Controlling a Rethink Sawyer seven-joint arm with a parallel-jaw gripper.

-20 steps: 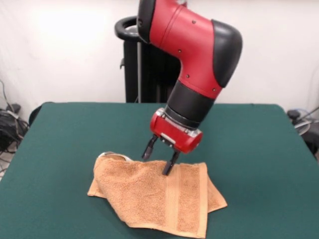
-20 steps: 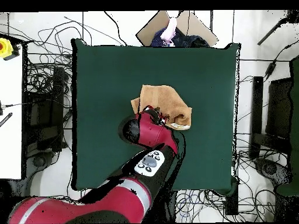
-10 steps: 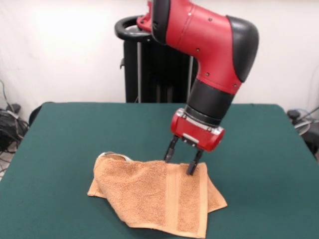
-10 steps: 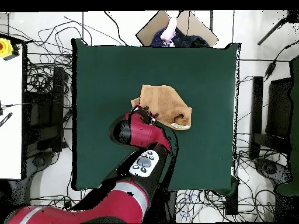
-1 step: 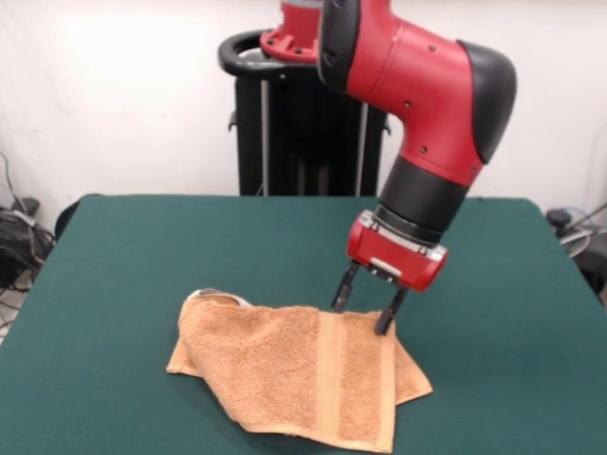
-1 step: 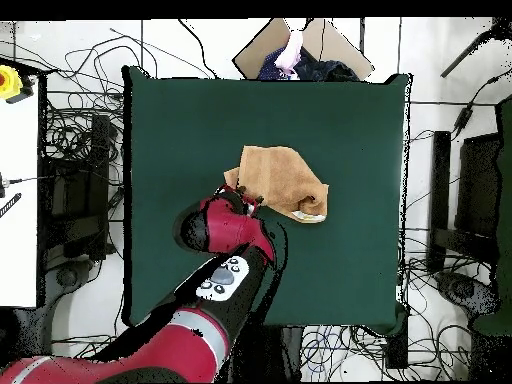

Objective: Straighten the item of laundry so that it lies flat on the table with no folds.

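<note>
Lying on the table (image 5: 114, 246), toward its near side in the front view, the towel (image 5: 294, 374) is folded over itself. A lower layer sticks out at the right, past the top layer's edge. The left part is bunched, with a raised roll at the far left corner where a bit of white (image 5: 201, 294) shows. A flat woven band (image 5: 327, 374) runs front to back across the top layer; a second band follows its right edge.

Gripper (image 5: 364, 308): fingers spread, nothing between them, pointing down and tilted. Tips are at the towel's far edge, near the far right corner. One finger (image 5: 343, 288) is by the edge left of that corner, the other (image 5: 388, 314) right at it. Whether the tips touch cloth, cannot tell.

Arm (image 5: 417, 85): red and black, coming down from the upper part of the front view, wrist bent toward the towel.

Overhead view: towel (image 6: 285, 180) sits near the table's (image 6: 170, 130) middle. The red wrist housing covers most of the gripper, but the finger tips show past it there. A cardboard box with cloth items shows at the top edge, beyond the table.
</note>
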